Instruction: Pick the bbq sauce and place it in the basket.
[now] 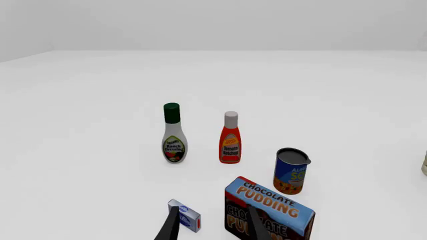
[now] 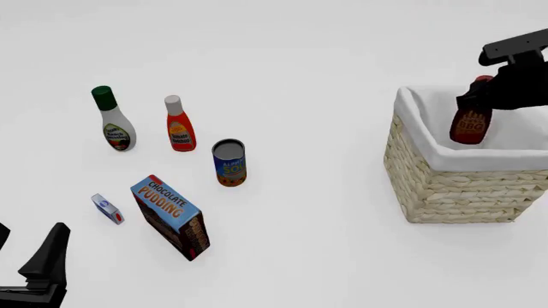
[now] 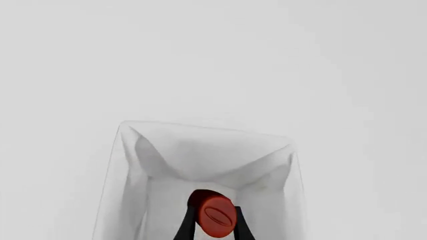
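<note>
The bbq sauce (image 2: pixel 471 125), a slim dark reddish-brown bottle with a red cap and orange label, hangs inside the mouth of the wicker basket (image 2: pixel 445 192) with white lining, at the right. My right gripper (image 2: pixel 479 95) is shut on its neck from above. In the right wrist view the red cap (image 3: pixel 213 219) sits between the fingers of the right gripper (image 3: pixel 213 231), with the basket's white lining (image 3: pixel 200 150) below. My left gripper (image 2: pixel 25 249) is open and empty at the near left corner; it also shows in the left wrist view (image 1: pixel 213 227).
On the left stand a white ranch bottle with green cap (image 2: pixel 114 122), a red ketchup bottle with white cap (image 2: pixel 179 125) and a blue can (image 2: pixel 228 162). A chocolate pudding box (image 2: pixel 171 217) and a small blue-white packet (image 2: pixel 108 209) lie nearer my left gripper.
</note>
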{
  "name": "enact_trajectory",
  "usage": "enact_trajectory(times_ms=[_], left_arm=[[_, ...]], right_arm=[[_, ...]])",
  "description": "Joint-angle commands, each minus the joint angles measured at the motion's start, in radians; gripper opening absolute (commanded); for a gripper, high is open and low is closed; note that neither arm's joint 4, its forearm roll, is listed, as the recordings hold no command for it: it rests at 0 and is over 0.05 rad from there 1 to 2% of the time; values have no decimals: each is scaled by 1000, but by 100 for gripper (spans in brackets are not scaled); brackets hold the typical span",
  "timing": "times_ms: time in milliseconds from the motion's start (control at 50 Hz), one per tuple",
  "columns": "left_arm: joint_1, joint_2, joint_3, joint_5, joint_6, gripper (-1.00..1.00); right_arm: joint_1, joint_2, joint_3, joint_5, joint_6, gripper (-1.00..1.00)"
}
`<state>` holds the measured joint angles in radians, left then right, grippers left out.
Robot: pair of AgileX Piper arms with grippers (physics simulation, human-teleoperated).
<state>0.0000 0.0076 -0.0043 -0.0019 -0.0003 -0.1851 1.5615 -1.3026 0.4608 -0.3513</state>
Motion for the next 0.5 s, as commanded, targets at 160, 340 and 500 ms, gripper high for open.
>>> enact_trajectory(times_ms=[160,340,500], left_arm=[[0,0,0,0,0,100],[0,0,0,0,0,100],[0,0,0,0,0,100]], right_arm=[[-3,86,12,-64,6,-100],[-7,123,11,-77,4,-100],[-6,151,29,-104,-2,-100]])
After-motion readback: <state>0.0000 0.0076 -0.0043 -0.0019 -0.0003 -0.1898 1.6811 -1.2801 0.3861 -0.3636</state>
